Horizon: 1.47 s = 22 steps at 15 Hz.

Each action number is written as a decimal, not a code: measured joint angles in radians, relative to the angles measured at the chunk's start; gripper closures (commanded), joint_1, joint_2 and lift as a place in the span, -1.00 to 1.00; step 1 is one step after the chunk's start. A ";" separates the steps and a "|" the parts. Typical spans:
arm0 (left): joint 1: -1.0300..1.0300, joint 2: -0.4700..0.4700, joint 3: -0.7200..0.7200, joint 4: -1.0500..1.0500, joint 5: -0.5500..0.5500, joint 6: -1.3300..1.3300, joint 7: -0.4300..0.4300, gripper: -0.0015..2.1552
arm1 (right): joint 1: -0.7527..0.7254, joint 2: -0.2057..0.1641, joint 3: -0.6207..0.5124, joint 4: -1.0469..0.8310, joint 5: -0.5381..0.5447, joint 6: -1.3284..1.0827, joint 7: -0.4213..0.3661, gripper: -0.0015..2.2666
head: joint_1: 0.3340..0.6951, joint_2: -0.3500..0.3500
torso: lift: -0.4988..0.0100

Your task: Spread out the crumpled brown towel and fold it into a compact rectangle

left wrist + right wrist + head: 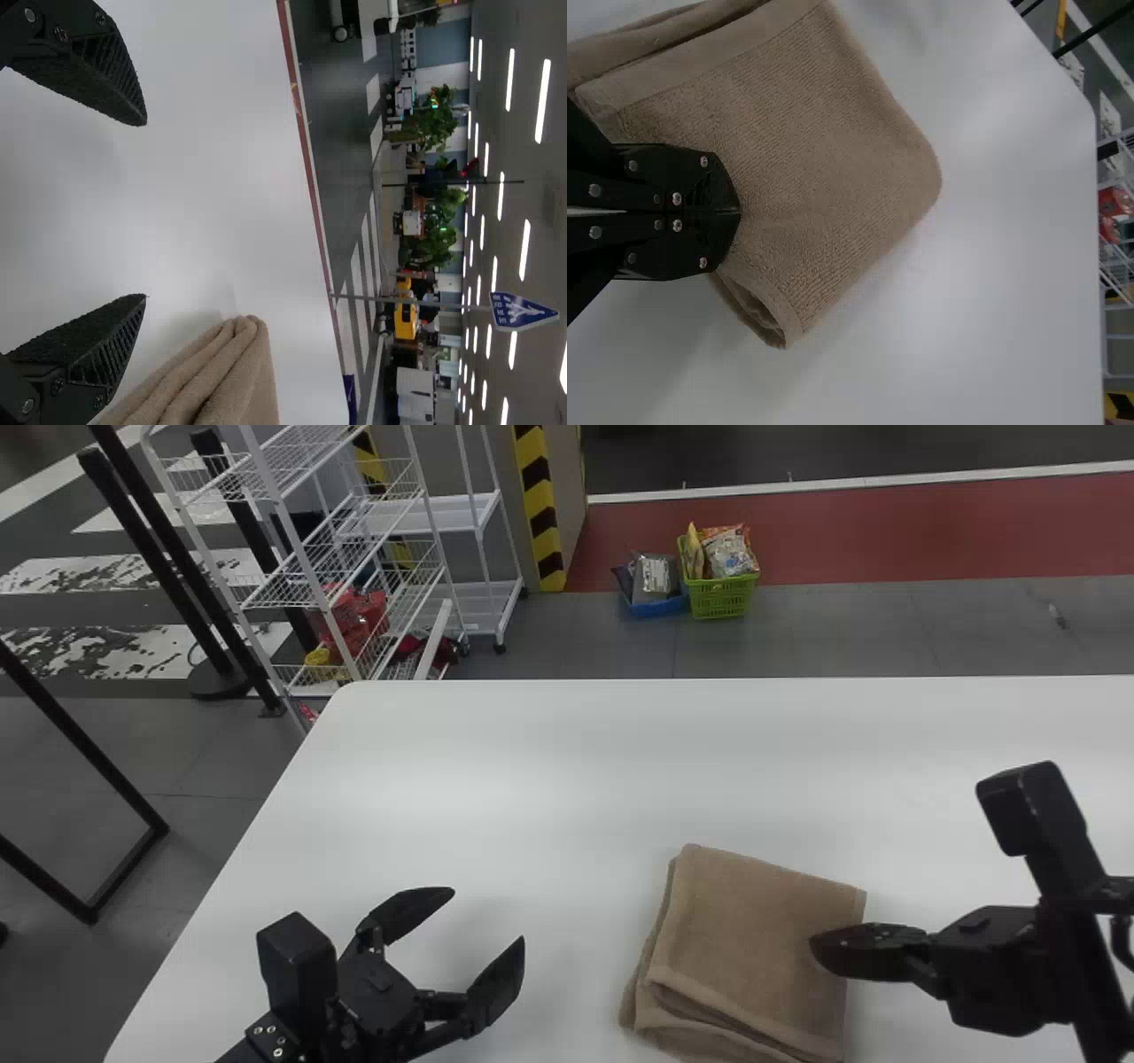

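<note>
Folded towel [753,948], likely at final tidying; right gripper [740,212], fingers together, over its right edge; left gripper [487,915], wide, left of it. Next: smooth gently, lift clear.

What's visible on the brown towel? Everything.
The brown towel lies flat on the white table, folded into a rough, slightly skewed rectangle. The fabric looks like ribbed terry, with smoother hem bands. Its upper face is mostly even; stacked layers show along the left and near edges, not quite lined up, and a small fold gapes open at one corner. The right gripper, fingers together, is over its right edge; whether it presses on the cloth, I can't tell. The left gripper is open, apart from it.
</note>
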<state>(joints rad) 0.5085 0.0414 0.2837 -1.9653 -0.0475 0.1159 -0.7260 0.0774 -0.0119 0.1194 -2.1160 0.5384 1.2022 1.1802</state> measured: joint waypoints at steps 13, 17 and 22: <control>0.001 0.000 -0.004 0.000 -0.006 0.000 -0.004 -0.89 | -0.072 0.012 -0.075 0.167 -0.069 -0.109 -0.119 0.31 | 1.00 0.48 | 0.46; 0.001 0.000 -0.003 0.000 -0.002 -0.002 0.001 -0.90 | -0.023 0.012 -0.154 -0.013 -0.216 -0.112 -0.168 -0.45 | 1.00 0.46 | 0.46; -0.001 -0.019 0.024 -0.025 0.082 -0.029 0.036 -0.91 | 0.118 0.012 -0.181 -0.064 -0.358 -0.505 -0.502 -0.95 | 1.00 0.36 | 0.46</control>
<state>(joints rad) 0.5075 0.0221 0.3072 -1.9904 0.0341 0.0867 -0.6901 0.1959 0.0000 -0.0619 -2.1800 0.1804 0.6968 0.6785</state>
